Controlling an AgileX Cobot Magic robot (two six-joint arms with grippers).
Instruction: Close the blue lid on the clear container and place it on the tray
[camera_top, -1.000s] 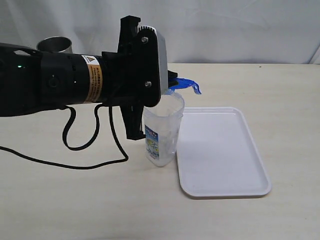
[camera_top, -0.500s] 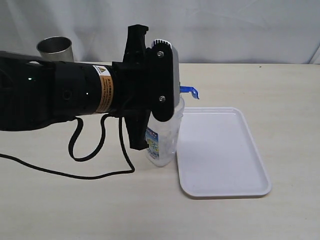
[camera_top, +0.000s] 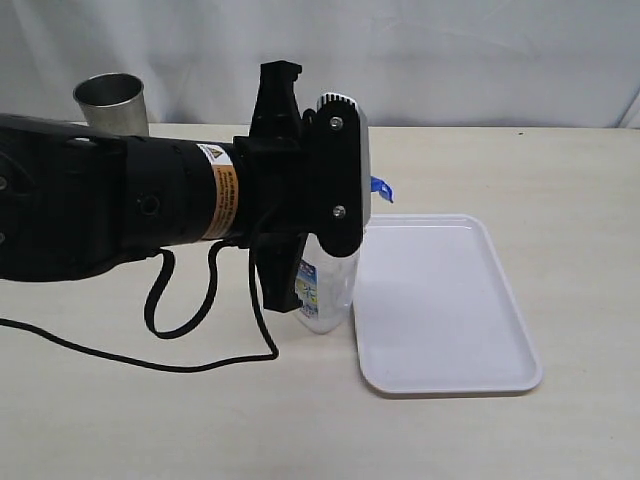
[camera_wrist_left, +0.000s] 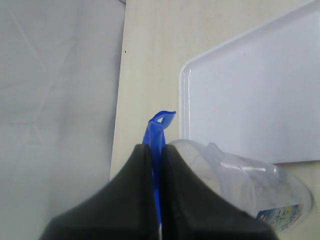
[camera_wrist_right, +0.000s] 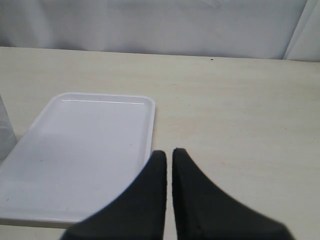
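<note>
We see the left gripper (camera_wrist_left: 154, 146) with its jaws pressed together on the blue lid (camera_wrist_left: 159, 125), which it holds edge-on with one flap sticking out past the fingertips. The lid sits by the open rim of the clear container (camera_top: 327, 292); we cannot tell whether they touch. The container stands upright near the middle of the bench (camera_top: 150, 420), just beside the tray's (camera_top: 450, 300) long edge and not on it. The right gripper (camera_wrist_right: 169, 152) has its jaws closed on nothing, raised well above the bench and away from the tray. A steel cup (camera_top: 110, 100) stands at the bench's far edge.
</note>
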